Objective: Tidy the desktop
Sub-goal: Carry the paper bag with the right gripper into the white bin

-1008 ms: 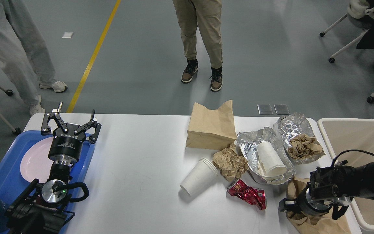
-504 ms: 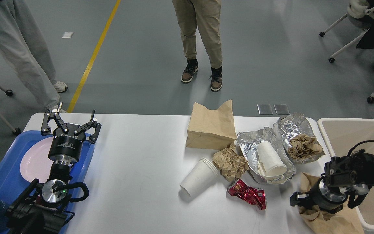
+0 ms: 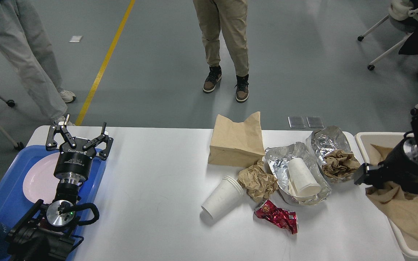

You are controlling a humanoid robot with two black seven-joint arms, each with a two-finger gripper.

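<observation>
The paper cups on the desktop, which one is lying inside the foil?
The single white cup on the crumpled foil. The other, a nested stack of cups, lies on its side on the bare desktop, left of the foil.

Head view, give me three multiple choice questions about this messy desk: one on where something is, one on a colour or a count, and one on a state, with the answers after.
1. Where does the crushed can lie?
A. In the blue tray
B. On the desktop, nearer the robot than the foil
C. Inside the beige bin

2. What colour is the crushed can?
A. Red
B. Green
C. Yellow

3. How is the left gripper?
A. Shut on a cup
B. Shut on foil
C. Open, holding nothing

Answers:
1 B: the can rests on the white top just below the foil sheet with the paper cup lying in it.
2 A: its crumpled skin is shiny red.
3 C: its fingers are spread wide over the blue tray with nothing between them.
</observation>
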